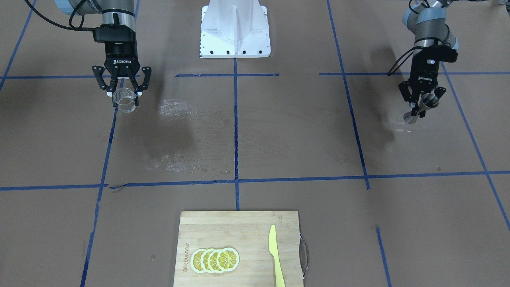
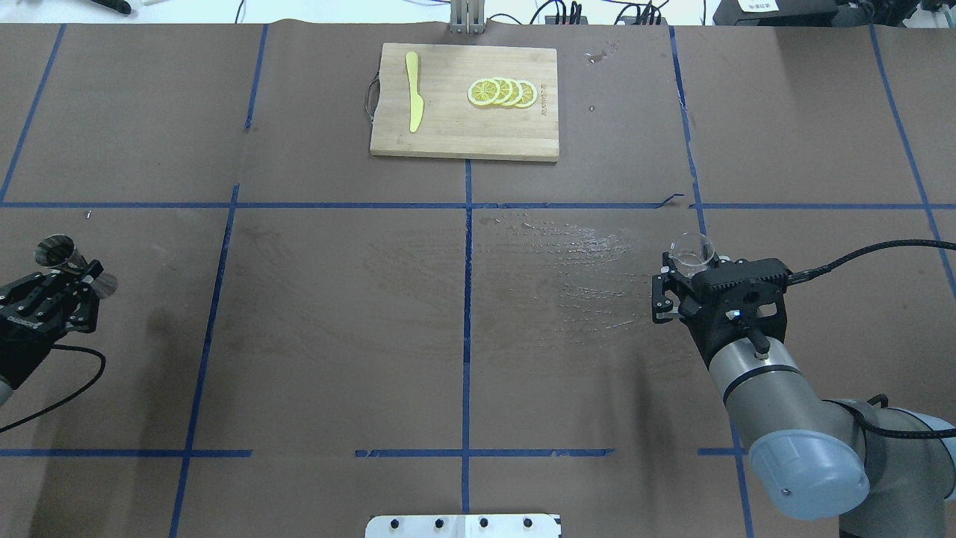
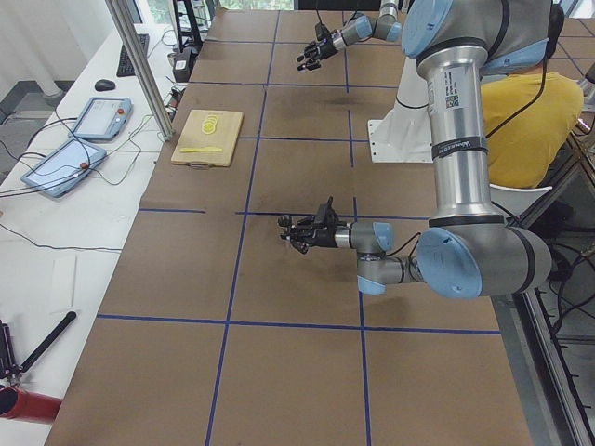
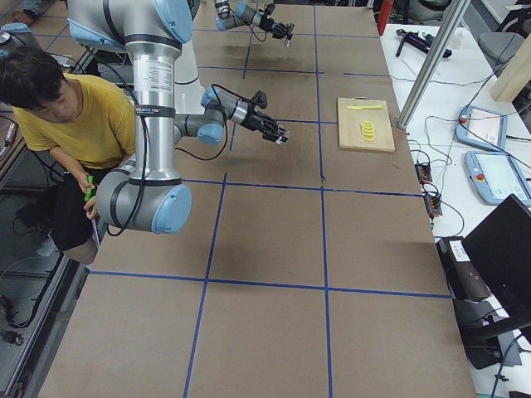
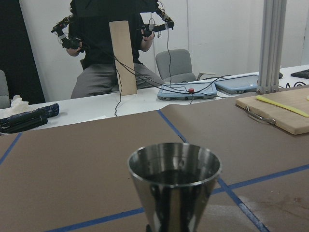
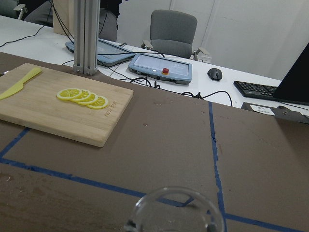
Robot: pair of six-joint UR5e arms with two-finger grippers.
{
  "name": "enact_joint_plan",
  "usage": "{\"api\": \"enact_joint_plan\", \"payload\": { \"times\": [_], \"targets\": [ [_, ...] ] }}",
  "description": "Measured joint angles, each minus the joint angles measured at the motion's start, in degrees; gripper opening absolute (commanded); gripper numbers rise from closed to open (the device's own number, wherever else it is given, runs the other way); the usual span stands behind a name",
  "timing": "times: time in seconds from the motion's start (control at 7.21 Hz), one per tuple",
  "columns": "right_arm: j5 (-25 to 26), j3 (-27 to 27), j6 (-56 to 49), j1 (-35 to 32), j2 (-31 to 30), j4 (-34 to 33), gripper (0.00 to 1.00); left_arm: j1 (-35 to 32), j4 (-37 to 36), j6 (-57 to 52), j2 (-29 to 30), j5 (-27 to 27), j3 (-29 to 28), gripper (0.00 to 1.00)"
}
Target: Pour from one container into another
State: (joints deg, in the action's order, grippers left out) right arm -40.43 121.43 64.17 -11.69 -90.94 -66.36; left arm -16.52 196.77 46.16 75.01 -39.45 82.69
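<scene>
In the front-facing view the right gripper (image 1: 121,95) is clamped on the clear glass beaker (image 1: 126,100), part of its wall hidden behind the fingers, in the left half of the picture. The left gripper (image 1: 419,108) pinches the tilted grey steel jigger (image 1: 424,103) at its narrow waist, on the picture's right side. Overhead, the left arm is cut off by the frame and the beaker is only a faint round rim. The left wrist camera shows just the jigger's shiny upper cone, the right wrist camera only the beaker's transparent rim.
</scene>
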Motion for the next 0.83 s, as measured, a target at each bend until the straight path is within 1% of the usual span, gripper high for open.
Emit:
{"api": "enact_joint_plan", "payload": {
  "times": [0.14, 0.28, 0.83],
  "targets": [
    [0.00, -0.09, 0.01, 0.00, 0.14, 0.00, 0.02, 0.01, 2.24, 0.20, -0.46, 0.21, -1.47, 0.00],
    [0.00, -0.11, 0.07, 0.01, 0.23, 0.02, 0.02, 0.20, 2.76, 0.26, -0.60, 0.31, -2.13, 0.00],
    [0.00, -0.25, 0.16, 0.14, 0.32, 0.09, 0.03, 0.82, -0.67, 0.24, 1.37, -0.51, -2.46, 0.00]
  ]
}}
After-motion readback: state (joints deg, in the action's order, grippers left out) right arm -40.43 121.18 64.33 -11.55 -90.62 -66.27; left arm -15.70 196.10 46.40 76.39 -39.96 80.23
